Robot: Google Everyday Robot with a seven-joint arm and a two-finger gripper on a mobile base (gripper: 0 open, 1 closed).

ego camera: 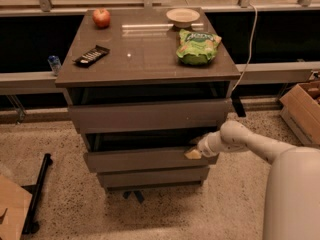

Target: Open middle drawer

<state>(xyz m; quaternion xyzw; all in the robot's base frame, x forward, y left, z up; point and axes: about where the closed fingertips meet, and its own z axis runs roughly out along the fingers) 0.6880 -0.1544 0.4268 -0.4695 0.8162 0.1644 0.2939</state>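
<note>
The middle drawer (145, 160) is the grey-brown flat front between two like it in the cabinet (150, 59). It stands a little out, with a dark gap above its top edge. My gripper (193, 153) is at the right end of that top edge, touching the drawer front. My white arm (240, 140) reaches in from the lower right. The top drawer front (150, 115) above it also stands out a little, and the bottom drawer front (152, 177) sits further in.
On the cabinet top lie a red apple (101, 18), a black snack bar, a green snack bag (198, 46) and a white bowl (183, 17). A cardboard box (302, 106) stands at the right. A black stand (37, 194) lies on the floor at the left.
</note>
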